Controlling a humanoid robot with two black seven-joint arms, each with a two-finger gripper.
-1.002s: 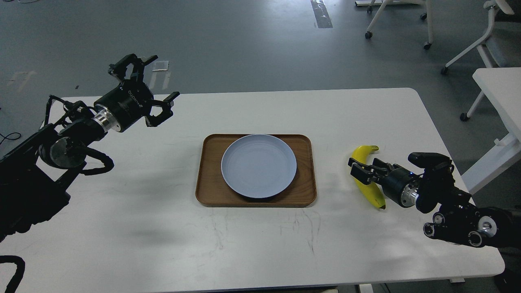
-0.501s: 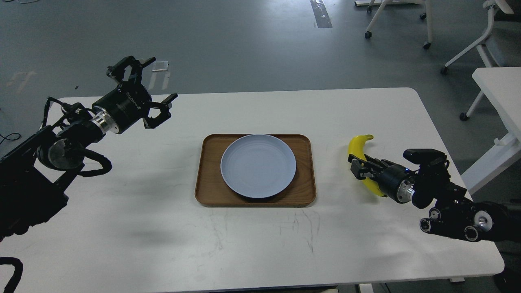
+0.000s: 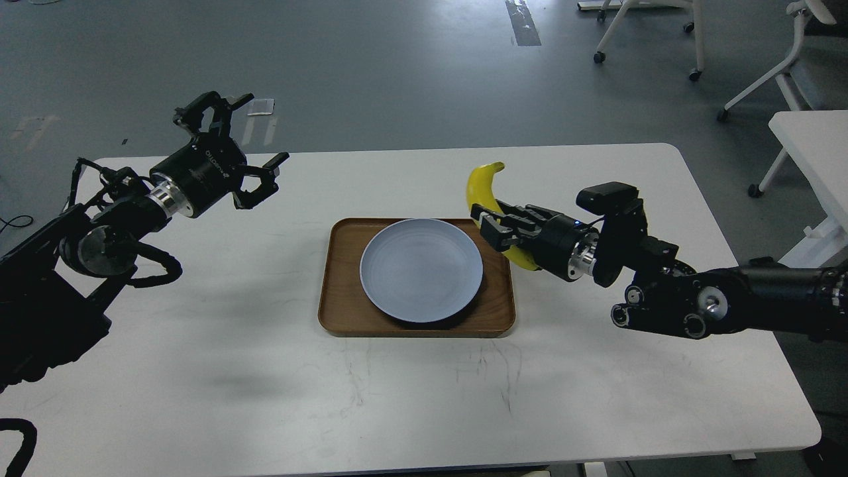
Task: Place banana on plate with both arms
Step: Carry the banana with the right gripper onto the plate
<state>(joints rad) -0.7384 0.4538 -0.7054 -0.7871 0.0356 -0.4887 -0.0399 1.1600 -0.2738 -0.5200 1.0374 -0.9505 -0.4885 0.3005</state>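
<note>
Here we hold one banana [image 3: 481,189] in our right gripper [image 3: 498,224], whose jaws are clamped around the lower half of the fruit. The banana stands nearly upright and clear of the table [image 3: 424,397], its upper end curving away from us and its lower end showing below the gripper body. It hangs just beside the far right corner of the tray [image 3: 344,311], not yet over the plate [image 3: 421,270].

One pale blue plate lies inside one brown wooden tray, touching the tray floor and sitting a little toward its far edge. A strip of bare wood shows along the tray's left and right sides. The tray lies near the middle of the white table, well apart from every table edge.

Our left gripper [image 3: 233,142] hangs above the far left part of the table with its jaws spread wide and nothing between them. Between it and the tray the tabletop is bare, and so is the wide band along the near edge.

We count two arms, one banana, one plate, one tray, two tables. Beyond the far right corner we see wheeled chair legs [image 3: 652,33] and a second white table [image 3: 811,142].
</note>
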